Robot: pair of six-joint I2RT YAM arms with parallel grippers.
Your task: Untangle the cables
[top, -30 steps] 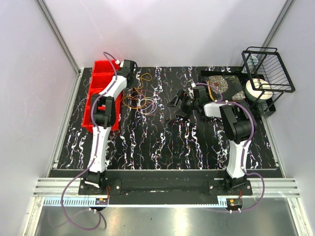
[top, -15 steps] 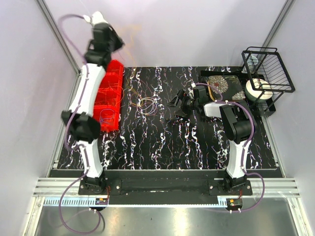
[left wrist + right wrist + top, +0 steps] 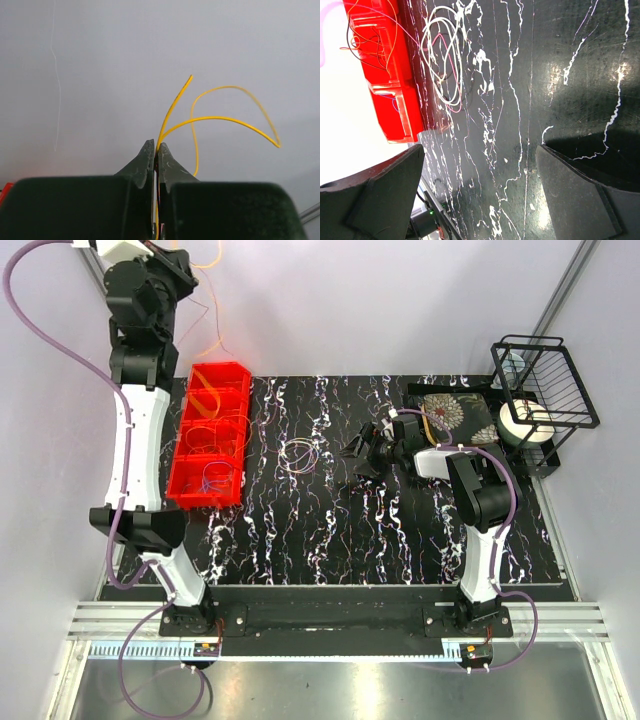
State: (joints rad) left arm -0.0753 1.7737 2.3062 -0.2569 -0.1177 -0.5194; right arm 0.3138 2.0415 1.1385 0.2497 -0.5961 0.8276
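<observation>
Left wrist view shows the left claw (image 3: 156,146) pinched tight on a thin, curling yellow wire (image 3: 220,118) held aloft; the right claw (image 3: 480,150) gapes wide, empty, above the glossy marbled table (image 3: 330,530), near looped cables (image 3: 300,451) beside a red plastic bin (image 3: 205,498)

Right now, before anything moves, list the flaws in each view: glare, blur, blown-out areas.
Top external: evenly lit and sharp, with glare on the metal strip at the bottom. Left wrist: the left gripper is dark and soft, the yellow cable crisp against a plain wall. Right wrist: blown out white beyond the red bin; the right gripper blurred; sheen on the table.
</observation>
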